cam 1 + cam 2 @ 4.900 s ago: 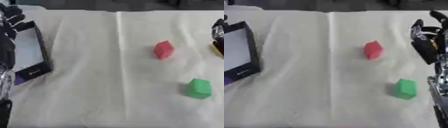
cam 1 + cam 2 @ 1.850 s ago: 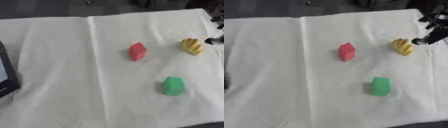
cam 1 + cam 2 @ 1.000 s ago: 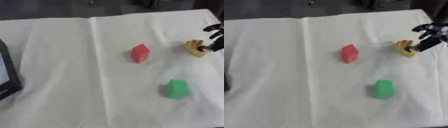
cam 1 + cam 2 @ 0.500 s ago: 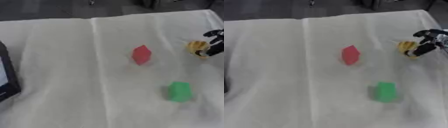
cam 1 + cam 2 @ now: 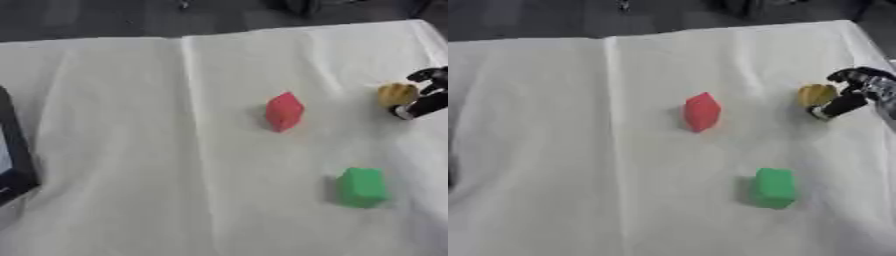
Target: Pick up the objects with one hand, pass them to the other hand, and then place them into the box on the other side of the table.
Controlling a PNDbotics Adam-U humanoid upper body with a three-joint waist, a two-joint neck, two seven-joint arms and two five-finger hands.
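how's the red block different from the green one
The red block has a pointed top and looks tilted; the green block looks boxier, with a flatter top. The red block lies near the middle of the white cloth, farther from the robot; the green block lies nearer and more to the right. Both rest on the cloth, untouched by the right hand, which is at the yellow object.

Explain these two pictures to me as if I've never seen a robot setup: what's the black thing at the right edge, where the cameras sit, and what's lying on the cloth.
Both pictures come from the two eyes of a camera in a humanoid robot's head, looking down at a table under a white cloth. The black thing is the robot's right hand, its fingers open beside a yellow object that sits on the cloth. A red block lies near the middle and a green block nearer the robot. The dark frame at the left edge is the box. The left hand is out of sight.
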